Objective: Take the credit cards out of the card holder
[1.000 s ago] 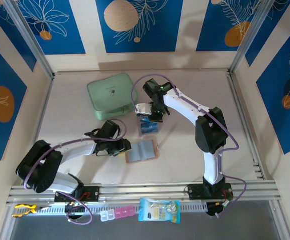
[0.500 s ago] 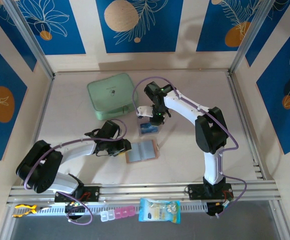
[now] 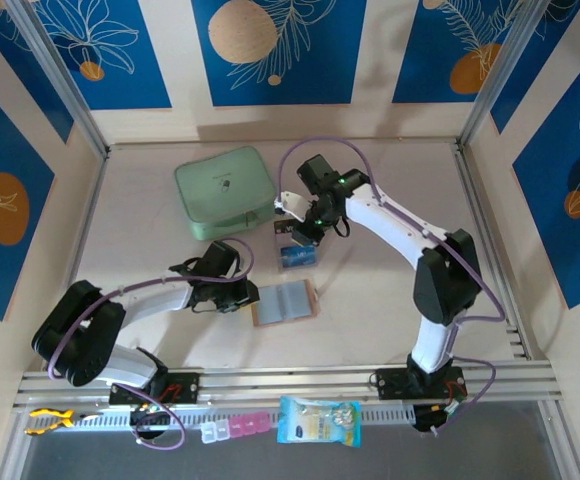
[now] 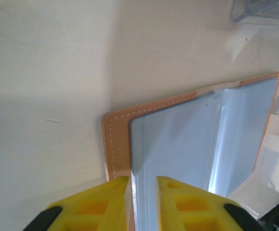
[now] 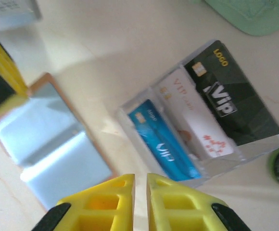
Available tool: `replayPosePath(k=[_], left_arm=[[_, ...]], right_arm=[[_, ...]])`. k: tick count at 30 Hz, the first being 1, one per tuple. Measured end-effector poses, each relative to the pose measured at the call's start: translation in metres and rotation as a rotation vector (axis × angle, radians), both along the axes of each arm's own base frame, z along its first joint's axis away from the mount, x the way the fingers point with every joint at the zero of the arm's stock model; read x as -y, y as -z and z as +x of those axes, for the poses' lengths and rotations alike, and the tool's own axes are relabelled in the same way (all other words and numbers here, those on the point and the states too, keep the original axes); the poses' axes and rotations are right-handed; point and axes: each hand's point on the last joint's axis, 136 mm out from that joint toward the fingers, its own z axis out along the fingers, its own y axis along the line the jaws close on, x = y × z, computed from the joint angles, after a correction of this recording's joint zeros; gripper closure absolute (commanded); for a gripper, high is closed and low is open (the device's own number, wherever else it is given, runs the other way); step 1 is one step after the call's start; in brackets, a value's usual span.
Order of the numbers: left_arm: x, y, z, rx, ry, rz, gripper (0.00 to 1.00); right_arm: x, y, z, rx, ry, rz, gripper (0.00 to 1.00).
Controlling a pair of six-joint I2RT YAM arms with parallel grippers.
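The tan card holder (image 3: 283, 301) lies open on the table, its grey plastic pockets (image 4: 187, 144) showing no card. My left gripper (image 4: 143, 180) sits at its left edge (image 3: 245, 297), jaws nearly together with the edge of the pocket sheet in the narrow gap. A clear plastic box (image 5: 130, 113) behind the holder contains the blue credit card (image 5: 163, 147), a white card (image 5: 197, 122) and the black credit card (image 5: 231, 94). My right gripper (image 5: 140, 179) hovers above the table in front of that box (image 3: 305, 232), slightly open with nothing between its fingers.
A mint-green zip case (image 3: 224, 191) lies at the back left, close to the box. On the front rail are a blue packet (image 3: 318, 420) and a pink pill box (image 3: 235, 428). Frame posts and panel walls enclose the table.
My right gripper has lifted off the clear box and drawn back, its arm swinging out to the right. The blue card stays in the box. The left arm has not moved.
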Motion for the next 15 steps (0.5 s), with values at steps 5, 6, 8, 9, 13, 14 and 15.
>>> replayPosePath(k=[5,6,8,9,13,14,15], left_arm=[[0.001,0.003,0.001,-0.007,0.0,0.005,0.94],[0.001,0.003,0.002,-0.008,0.002,0.007,0.94],[0.003,0.004,0.004,-0.005,0.01,0.011,0.96],[0.003,0.004,0.005,-0.001,0.016,0.012,0.97],[0.006,0.003,0.009,0.008,0.028,0.013,0.97],[0.007,0.003,0.01,0.012,0.03,0.012,0.97],[0.007,0.002,0.011,0.017,0.034,0.012,0.97]], right_arm=[[-0.007,0.009,-0.031,-0.14,0.184,0.085,0.88],[-0.007,0.013,-0.037,-0.175,0.227,0.098,0.89],[-0.009,0.019,-0.047,-0.244,0.31,0.124,0.91],[-0.009,0.022,-0.052,-0.279,0.357,0.141,0.92],[-0.01,0.027,-0.066,-0.397,0.522,0.2,0.94],[-0.013,0.026,-0.068,-0.426,0.56,0.214,0.95],[-0.016,0.025,-0.071,-0.455,0.596,0.224,0.95]])
